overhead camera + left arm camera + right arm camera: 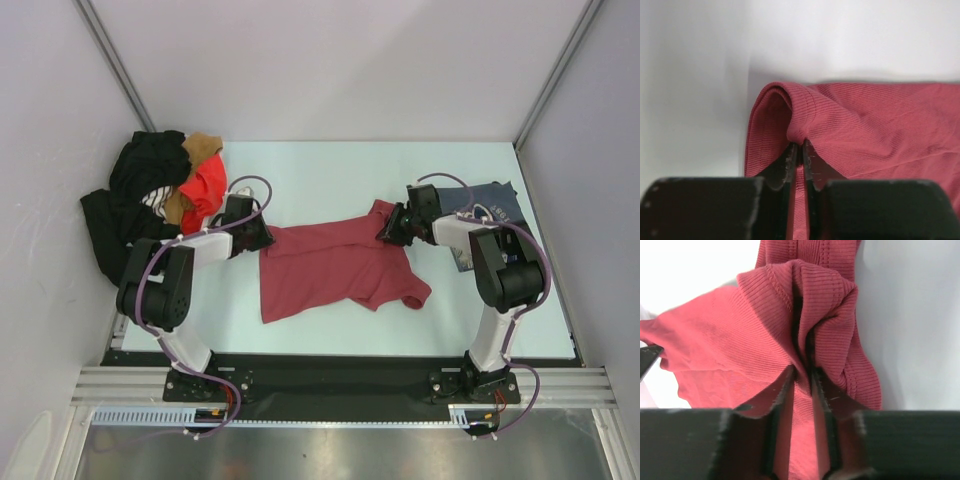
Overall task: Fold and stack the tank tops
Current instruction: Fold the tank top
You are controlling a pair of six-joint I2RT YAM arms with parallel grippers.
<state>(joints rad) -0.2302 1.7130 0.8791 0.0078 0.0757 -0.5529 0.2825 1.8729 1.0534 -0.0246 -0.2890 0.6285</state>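
The maroon-red tank top (335, 268) lies spread across the middle of the table. My left gripper (262, 238) is at its left corner, shut on a pinch of the ribbed hem (800, 131). At the top's right upper edge, my right gripper (386, 230) is shut on a bunched fold of the same cloth (810, 335). The slate blue-grey tank top (490, 205) lies at the back right, mostly hidden behind the right arm.
A heap of black clothes (135, 200) with a bright orange-red garment (205, 190) fills the back left corner. White walls close in the table on three sides. The arm bases stand on the black rail (330, 385) at the near edge.
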